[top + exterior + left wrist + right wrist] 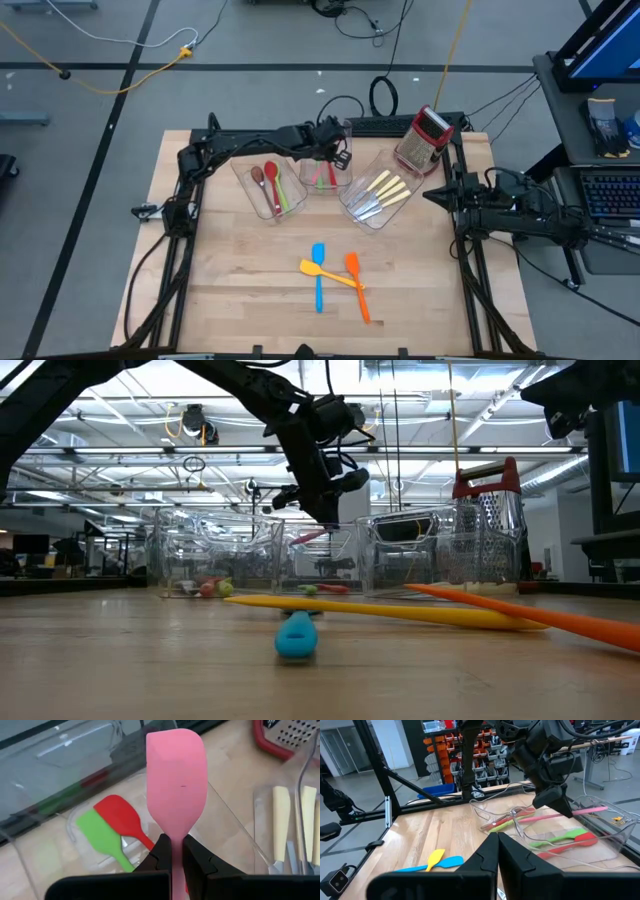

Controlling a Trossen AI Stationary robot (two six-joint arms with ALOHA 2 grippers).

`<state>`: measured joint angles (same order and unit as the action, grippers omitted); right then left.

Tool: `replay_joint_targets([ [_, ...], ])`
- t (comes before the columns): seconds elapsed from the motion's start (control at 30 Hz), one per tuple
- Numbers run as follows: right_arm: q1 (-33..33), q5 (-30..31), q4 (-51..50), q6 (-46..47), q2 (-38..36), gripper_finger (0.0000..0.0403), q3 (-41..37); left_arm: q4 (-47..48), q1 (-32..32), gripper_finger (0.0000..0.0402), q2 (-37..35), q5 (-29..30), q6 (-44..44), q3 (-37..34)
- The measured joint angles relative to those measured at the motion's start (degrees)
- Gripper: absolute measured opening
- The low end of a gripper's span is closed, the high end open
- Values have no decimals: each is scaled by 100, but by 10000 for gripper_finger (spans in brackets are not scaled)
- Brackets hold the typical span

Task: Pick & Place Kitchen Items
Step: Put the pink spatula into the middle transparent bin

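Spatulas in blue (318, 272), yellow (326, 273) and orange (357, 285) are lying crossed near the desk's (230, 280) front edge. Farther back, I am seeing my left pincer (176, 862) pinching the pink spatula (176, 775) above the middle bin (326, 172), where red (121, 817) and green (101, 836) spatulas are lying. My right pincer (497, 851) is waiting, pressed together, at the right edge.

pink spatula (176, 780) handle: hidden between the left tool's (176, 862) fingers
cutlery (292, 820): cut off at the frame edge
orange spatula (540, 612): runs out of frame
spoons (212, 588): blurred behind bin wall
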<state>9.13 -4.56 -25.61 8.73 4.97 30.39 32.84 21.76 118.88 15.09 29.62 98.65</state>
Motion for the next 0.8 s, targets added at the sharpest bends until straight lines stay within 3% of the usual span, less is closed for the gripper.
replay_joint_targets([
  [0.43,6,15,7,107,0,0,0,-324,62,9,333,-309,238,-7],
  [0.8,7,22,7,154,0,0,0,-299,98,44,419,-356,237,-9],
])
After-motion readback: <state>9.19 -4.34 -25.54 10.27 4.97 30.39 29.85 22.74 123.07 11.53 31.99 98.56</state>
